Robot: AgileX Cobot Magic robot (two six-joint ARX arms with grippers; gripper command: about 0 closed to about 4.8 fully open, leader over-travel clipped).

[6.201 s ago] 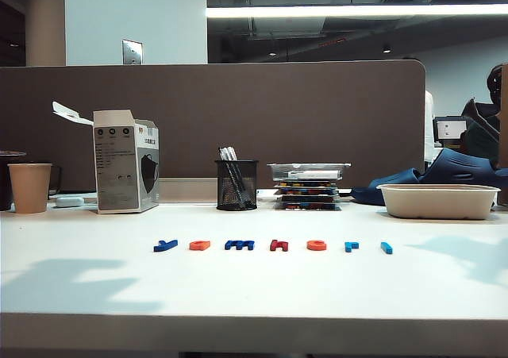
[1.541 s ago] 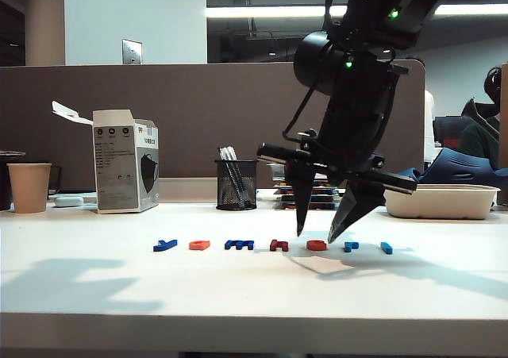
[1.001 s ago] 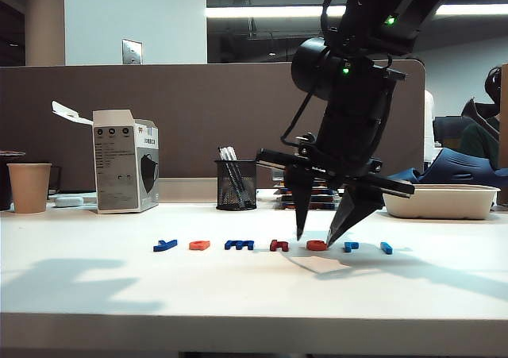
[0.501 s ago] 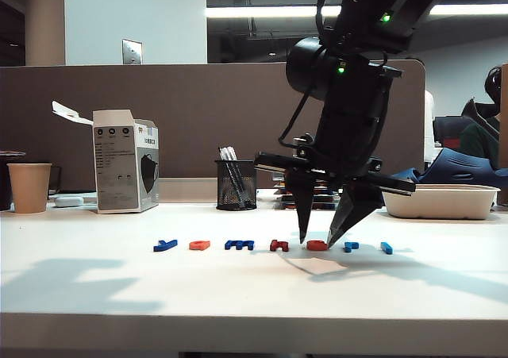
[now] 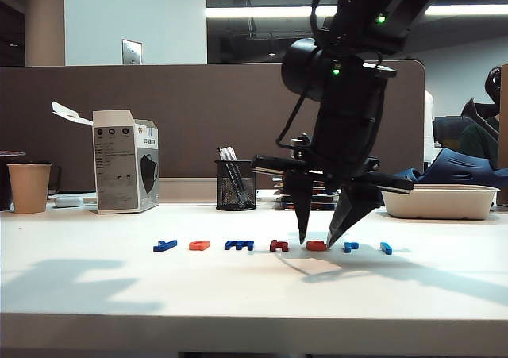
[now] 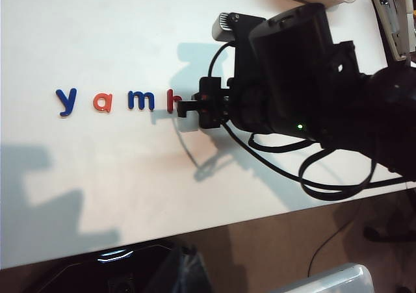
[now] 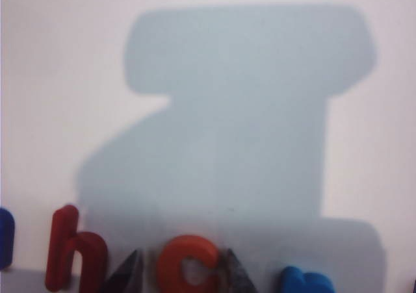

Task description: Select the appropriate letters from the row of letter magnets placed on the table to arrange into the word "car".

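Observation:
The row of letter magnets lies on the white table (image 5: pixel 238 294): dark-blue "y" (image 5: pixel 165 245), orange "a" (image 5: pixel 199 245), dark-blue "m" (image 5: pixel 239 245), dark-red "h" (image 5: pixel 279 246), orange-red "c" (image 5: pixel 317 245), light-blue "r" (image 5: pixel 351 246) and one more light-blue piece (image 5: pixel 386 248). My right gripper (image 5: pixel 316 242) points down over the "c", open, one fingertip on each side of it, just above the table. The right wrist view shows the "c" (image 7: pixel 185 260) between the dark fingertips (image 7: pixel 237 275), the "h" (image 7: pixel 65 247) beside it. The left gripper is visible only at the bottom edge of its wrist view, which also shows "y" (image 6: pixel 66 101), "a" (image 6: pixel 103 101), "m" (image 6: pixel 141 100) and the right arm (image 6: pixel 292 91) covering the remaining letters.
Along the back stand a paper cup (image 5: pixel 29 187), a grey box (image 5: pixel 125 171), a mesh pen holder (image 5: pixel 236 185), a stack of letter trays (image 5: pixel 308 185) and a beige tray (image 5: pixel 437 201) before a brown partition. The table's front edge runs near the camera.
The right gripper has come down from out of view, so its fingertips now flank the "c" close to the table. The letters have not moved.

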